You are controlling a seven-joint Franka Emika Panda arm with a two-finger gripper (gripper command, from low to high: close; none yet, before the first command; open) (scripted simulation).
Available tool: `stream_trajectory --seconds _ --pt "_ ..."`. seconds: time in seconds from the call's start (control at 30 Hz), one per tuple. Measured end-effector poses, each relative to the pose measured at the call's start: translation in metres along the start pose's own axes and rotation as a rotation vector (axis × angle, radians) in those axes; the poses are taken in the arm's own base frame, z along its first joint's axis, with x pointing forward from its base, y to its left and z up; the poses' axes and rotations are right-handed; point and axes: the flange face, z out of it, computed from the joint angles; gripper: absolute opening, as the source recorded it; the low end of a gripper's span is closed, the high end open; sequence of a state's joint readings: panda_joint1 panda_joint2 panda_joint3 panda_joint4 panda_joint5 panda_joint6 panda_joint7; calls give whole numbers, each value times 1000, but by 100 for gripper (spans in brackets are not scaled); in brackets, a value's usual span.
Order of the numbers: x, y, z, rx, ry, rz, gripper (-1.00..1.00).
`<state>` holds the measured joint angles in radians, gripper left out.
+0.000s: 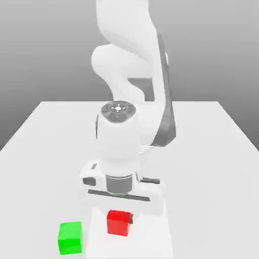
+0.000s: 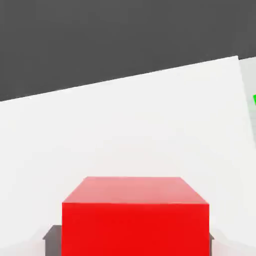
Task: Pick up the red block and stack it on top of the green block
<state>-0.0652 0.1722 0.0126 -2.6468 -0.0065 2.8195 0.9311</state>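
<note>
The green block (image 1: 70, 238) sits on the white table (image 1: 212, 152), near the front edge. Just beside it, toward the exterior view's right, is the red block (image 1: 118, 222). The gripper (image 1: 119, 223) is down around the red block, with a dark finger (image 2: 52, 239) pressed on each side, holding it tight.
</note>
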Motion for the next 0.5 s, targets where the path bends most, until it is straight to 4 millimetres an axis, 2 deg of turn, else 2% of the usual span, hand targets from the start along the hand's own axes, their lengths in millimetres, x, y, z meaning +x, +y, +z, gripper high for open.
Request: stream_trajectory --seconds 0.07,0.2,0.27,0.37,0.4,0.5 --pt "5 2 -21 0 0 20 -100" --pt "92 31 -52 0 0 349 -100" --pt "110 37 -44 1 -1 416 -100" --pt "115 38 -9 0 0 435 -100" --pt "115 39 0 0 0 437 100" --pt "115 39 0 0 0 437 100"
